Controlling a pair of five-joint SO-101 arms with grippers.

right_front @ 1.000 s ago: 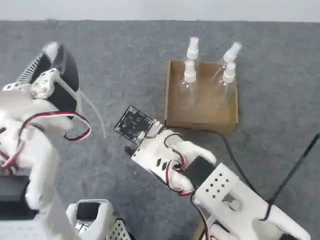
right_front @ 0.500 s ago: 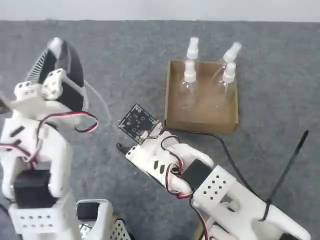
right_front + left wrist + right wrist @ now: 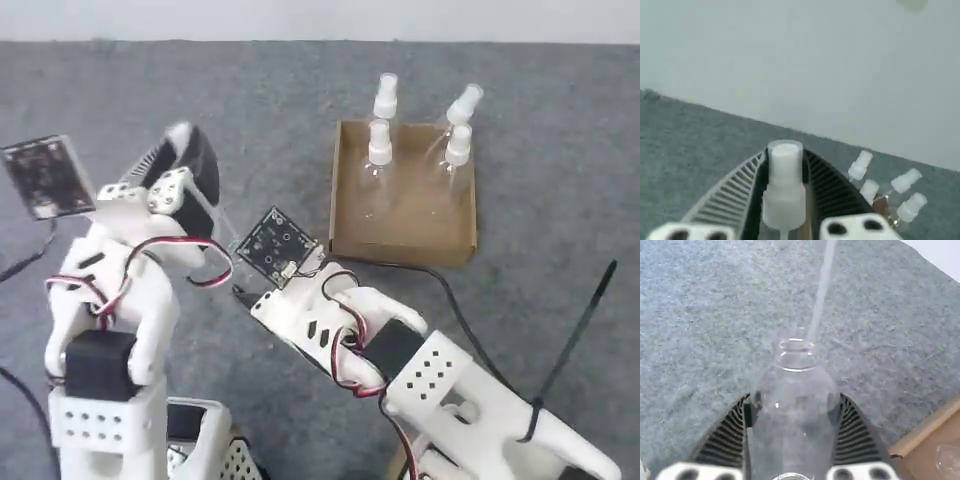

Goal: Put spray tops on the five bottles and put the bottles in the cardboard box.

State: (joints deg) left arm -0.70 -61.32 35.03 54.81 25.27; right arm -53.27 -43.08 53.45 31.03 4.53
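Last bottle held ready for its cap beside the cardboard box (image 3: 410, 222)

Just off the box's near-left corner, the right gripper (image 3: 795, 401) clamps the one uncapped bottle (image 3: 792, 390), leaving its neck clear to take a top. Farther left of the box, the left gripper (image 3: 785, 156) pinches the single loose spray top (image 3: 784, 192), whose dip tube (image 3: 821, 290) hangs close by that neck. Four capped bottles (image 3: 379, 152) stand inside the box.

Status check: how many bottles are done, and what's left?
Done: four capped bottles stand in the cardboard box. In hand: the right gripper holds the fifth bottle, neck open. The left gripper holds the last spray top, its dip tube near the bottle's mouth. Left: seat that top, then box the bottle.
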